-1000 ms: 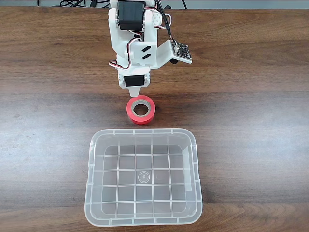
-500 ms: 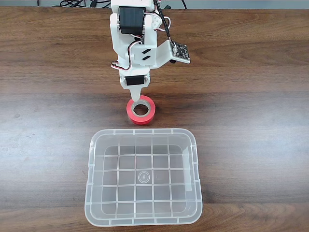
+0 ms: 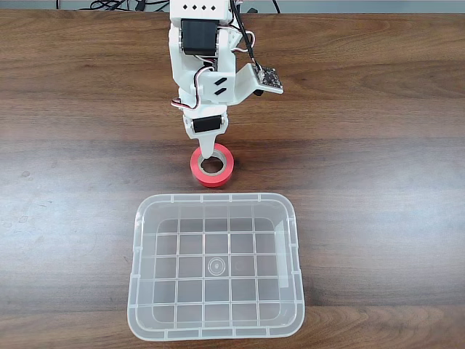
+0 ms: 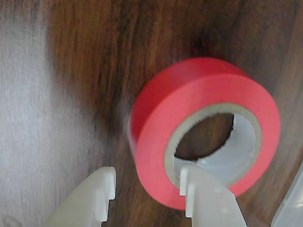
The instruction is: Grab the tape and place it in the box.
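Note:
The tape (image 3: 213, 166) is a red-orange roll lying flat on the wooden table, just above the box (image 3: 216, 266) in the fixed view. The box is a clear plastic bin with a grid bottom, and nothing lies in it. My gripper (image 3: 208, 152) reaches down over the roll's upper rim. In the wrist view the tape (image 4: 203, 127) looms large, and my gripper (image 4: 147, 184) is open. One white finger (image 4: 189, 187) dips into the roll's core and the other finger (image 4: 104, 184) stands outside the roll's wall. The red wall sits between them.
The white arm with black servos (image 3: 203, 51) and a small camera board (image 3: 267, 76) rises from the table's far edge. The wooden table (image 3: 378, 182) stretches bare to both sides of the roll. A corner of the box (image 4: 291, 210) shows at the wrist view's lower right.
My gripper has moved down and toward the tape, from just above its upper rim to over the rim with one finger in the core. Tape and box have stayed put.

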Action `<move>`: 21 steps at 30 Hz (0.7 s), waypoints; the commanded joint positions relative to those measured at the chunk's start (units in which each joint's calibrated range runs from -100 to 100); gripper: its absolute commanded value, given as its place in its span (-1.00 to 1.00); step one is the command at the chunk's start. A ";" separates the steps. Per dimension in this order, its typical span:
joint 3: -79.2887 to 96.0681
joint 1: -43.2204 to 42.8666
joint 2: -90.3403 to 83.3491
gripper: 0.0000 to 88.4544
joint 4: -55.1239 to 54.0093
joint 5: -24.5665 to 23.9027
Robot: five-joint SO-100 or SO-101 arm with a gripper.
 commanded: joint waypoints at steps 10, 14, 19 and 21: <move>-1.70 -1.20 4.46 -0.73 -4.89 0.74; -1.88 -1.06 4.78 -0.82 -4.89 0.90; -1.96 -1.20 4.78 -0.94 -4.80 0.95; -2.05 -1.28 4.78 -0.94 -4.80 0.95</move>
